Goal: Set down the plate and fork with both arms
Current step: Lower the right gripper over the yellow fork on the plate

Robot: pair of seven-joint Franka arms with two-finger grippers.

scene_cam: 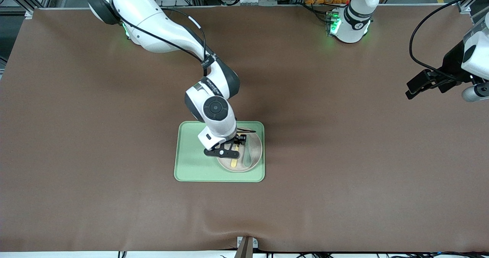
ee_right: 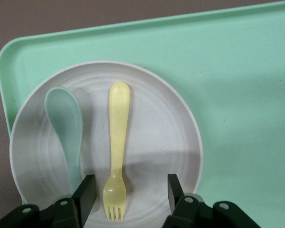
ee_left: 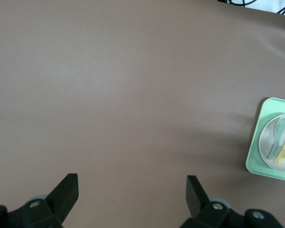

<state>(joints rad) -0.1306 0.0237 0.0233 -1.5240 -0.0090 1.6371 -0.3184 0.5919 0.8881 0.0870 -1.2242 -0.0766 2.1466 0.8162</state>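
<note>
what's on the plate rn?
The fork and a green spoon lie side by side on the plate, apart. The open right gripper hangs over the fork's tines and hides the plate's rim there.

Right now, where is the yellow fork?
The fork lies in the plate beside the green spoon, on the tray, under the open right gripper.

Right gripper (scene_cam: 229,148) hangs over the plate (scene_cam: 255,151), fork (scene_cam: 235,161) toward its 7 o'clock rim.

Green tray (scene_cam: 191,162), green spoon (ee_right: 66,128)
</note>
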